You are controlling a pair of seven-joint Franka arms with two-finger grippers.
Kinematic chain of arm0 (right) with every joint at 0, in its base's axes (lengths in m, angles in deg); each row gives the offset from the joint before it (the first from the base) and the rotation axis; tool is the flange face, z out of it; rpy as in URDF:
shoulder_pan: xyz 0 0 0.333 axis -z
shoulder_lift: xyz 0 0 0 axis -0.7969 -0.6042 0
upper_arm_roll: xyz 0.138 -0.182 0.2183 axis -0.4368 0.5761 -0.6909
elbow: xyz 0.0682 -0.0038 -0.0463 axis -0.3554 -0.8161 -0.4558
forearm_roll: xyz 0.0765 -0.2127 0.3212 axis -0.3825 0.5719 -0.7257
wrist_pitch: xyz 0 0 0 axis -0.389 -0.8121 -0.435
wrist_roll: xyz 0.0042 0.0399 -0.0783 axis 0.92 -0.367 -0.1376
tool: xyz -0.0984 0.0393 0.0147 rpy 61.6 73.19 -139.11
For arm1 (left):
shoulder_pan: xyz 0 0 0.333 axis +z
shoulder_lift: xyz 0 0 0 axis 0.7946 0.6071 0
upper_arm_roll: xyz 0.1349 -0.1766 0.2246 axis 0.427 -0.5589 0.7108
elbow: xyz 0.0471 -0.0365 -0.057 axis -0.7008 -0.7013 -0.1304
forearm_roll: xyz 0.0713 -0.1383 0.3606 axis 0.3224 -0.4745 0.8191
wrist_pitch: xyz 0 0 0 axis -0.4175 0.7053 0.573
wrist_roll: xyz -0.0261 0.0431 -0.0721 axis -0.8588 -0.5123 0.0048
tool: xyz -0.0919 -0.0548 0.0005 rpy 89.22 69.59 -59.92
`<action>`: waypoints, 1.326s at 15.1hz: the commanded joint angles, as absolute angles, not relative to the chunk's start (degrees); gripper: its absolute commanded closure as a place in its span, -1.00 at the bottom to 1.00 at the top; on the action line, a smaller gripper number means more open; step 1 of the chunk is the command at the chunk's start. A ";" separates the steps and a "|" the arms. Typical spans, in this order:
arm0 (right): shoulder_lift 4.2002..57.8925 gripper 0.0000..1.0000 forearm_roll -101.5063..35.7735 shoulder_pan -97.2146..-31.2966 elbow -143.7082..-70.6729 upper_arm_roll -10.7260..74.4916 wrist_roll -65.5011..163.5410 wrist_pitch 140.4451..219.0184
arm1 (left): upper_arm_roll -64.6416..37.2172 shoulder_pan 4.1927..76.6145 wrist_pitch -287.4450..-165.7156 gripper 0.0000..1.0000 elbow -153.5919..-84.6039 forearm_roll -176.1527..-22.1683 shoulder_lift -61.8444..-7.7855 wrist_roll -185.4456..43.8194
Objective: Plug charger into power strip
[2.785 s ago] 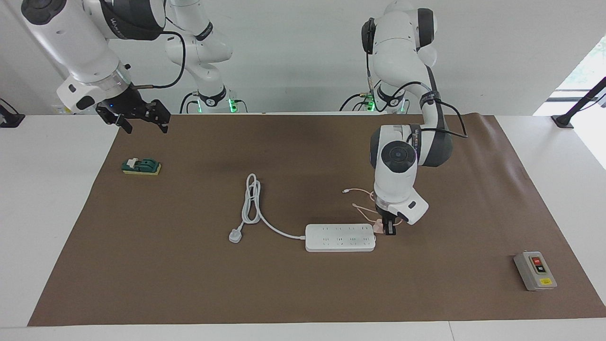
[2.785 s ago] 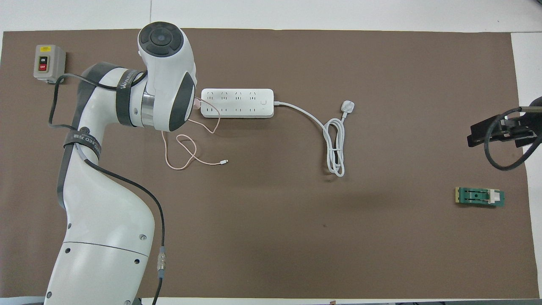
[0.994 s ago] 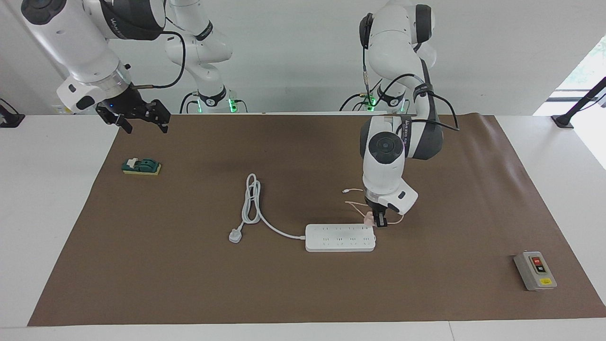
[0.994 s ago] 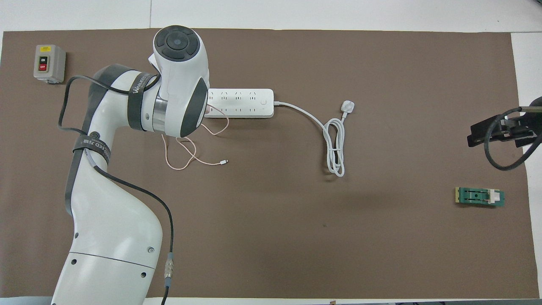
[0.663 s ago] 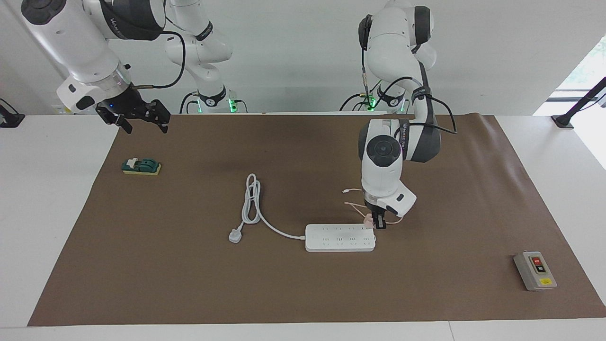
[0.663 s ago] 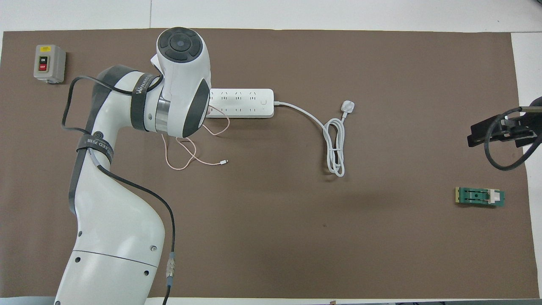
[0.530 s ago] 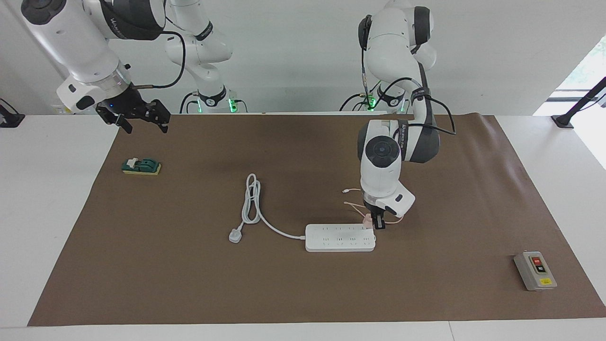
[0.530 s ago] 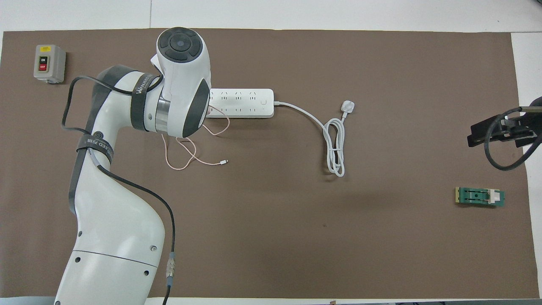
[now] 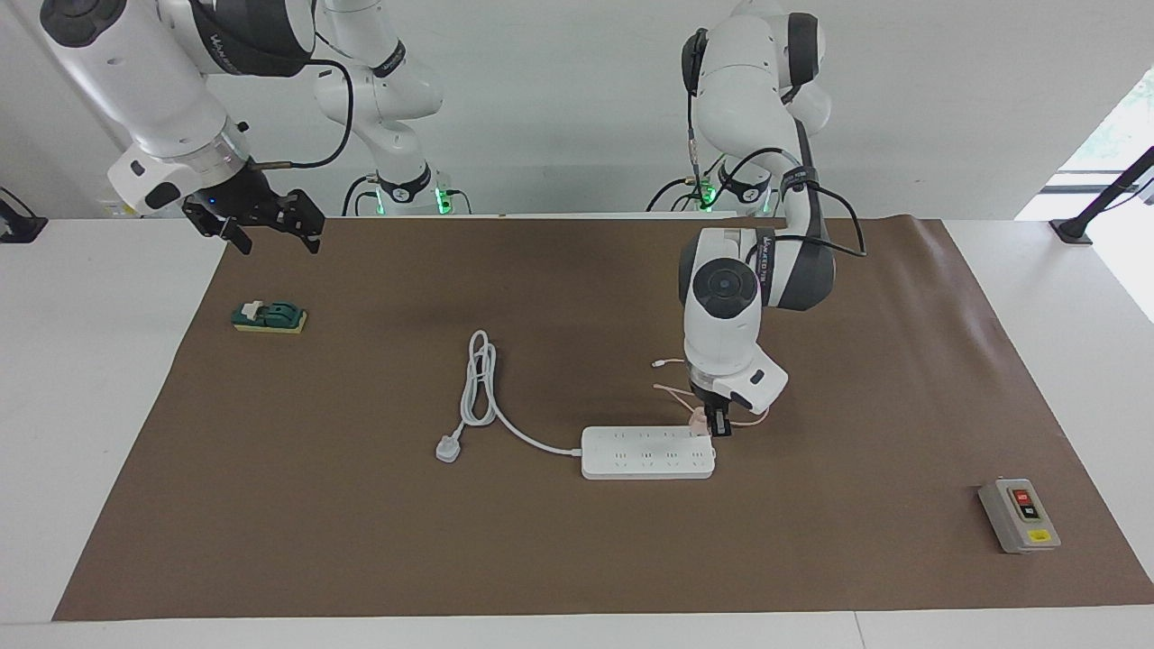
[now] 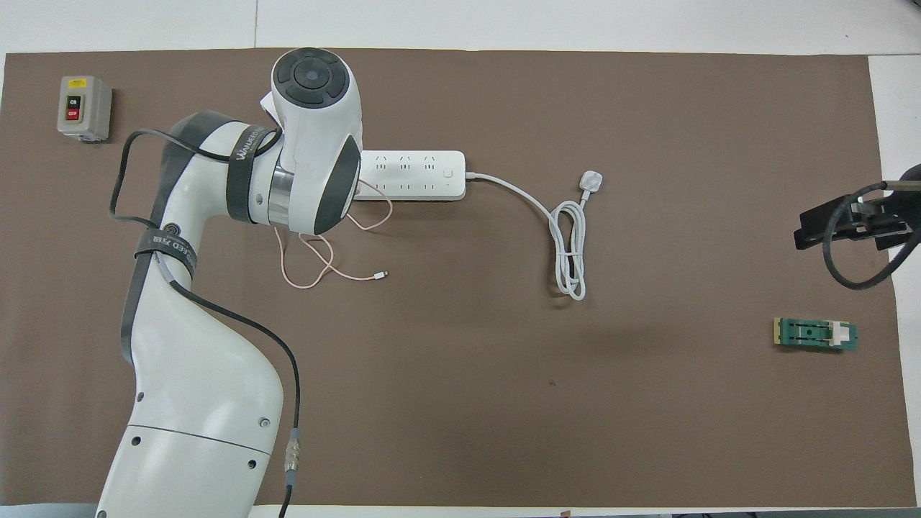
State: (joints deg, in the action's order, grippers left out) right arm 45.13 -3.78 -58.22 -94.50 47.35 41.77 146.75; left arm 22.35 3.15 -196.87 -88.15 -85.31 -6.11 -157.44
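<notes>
The charger [image 9: 699, 419] is a small pale-pink cube. It hangs just above the corner of the power strip [image 9: 647, 452] at the left arm's end, on the edge nearer the robots. Which way its prongs point cannot be seen. Its thin pink cable [image 10: 316, 266] trails off toward the robots, loops on the brown mat [image 9: 577, 541] and ends in a small white tip [image 10: 384, 274].

The left gripper [image 9: 718, 424] points straight down and its fingers are pinched tight on the charger. The cube sticks out from the fingers on the side toward the right arm's end. In the overhead view the arm hides both the gripper and the cube.

The power strip is a long flat white bar. Its long side runs from one arm's end of the table toward the other. Its thick white cord [image 9: 505, 419] leaves the end toward the right arm, bends into a long loop and ends in a white plug [image 9: 448, 448] lying on the mat.

The right gripper [image 9: 270, 225] waits up in the air over the middle of the mat's edge at the right arm's end, with its fingers wide apart and nothing in them. A green switch block [image 9: 269, 316] lies on the mat near it. A grey button box [image 9: 1019, 516] sits at the left arm's end, farther from the robots.
</notes>
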 commanded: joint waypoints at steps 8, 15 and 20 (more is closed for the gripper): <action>45.42 -1.00 -4.03 -57.75 -94.58 47.08 42.08 146.07 | 22.80 2.52 -197.01 1.00 -86.02 -84.39 -4.01 -156.09; 45.42 -1.00 -4.03 -57.84 -94.58 47.08 42.08 146.07 | 22.45 2.35 -197.01 1.00 -85.93 -84.48 -3.57 -156.01; 45.42 -1.00 -4.03 -57.75 -94.58 47.08 42.08 145.98 | 22.45 2.17 -196.92 1.00 -86.19 -84.31 -3.57 -155.48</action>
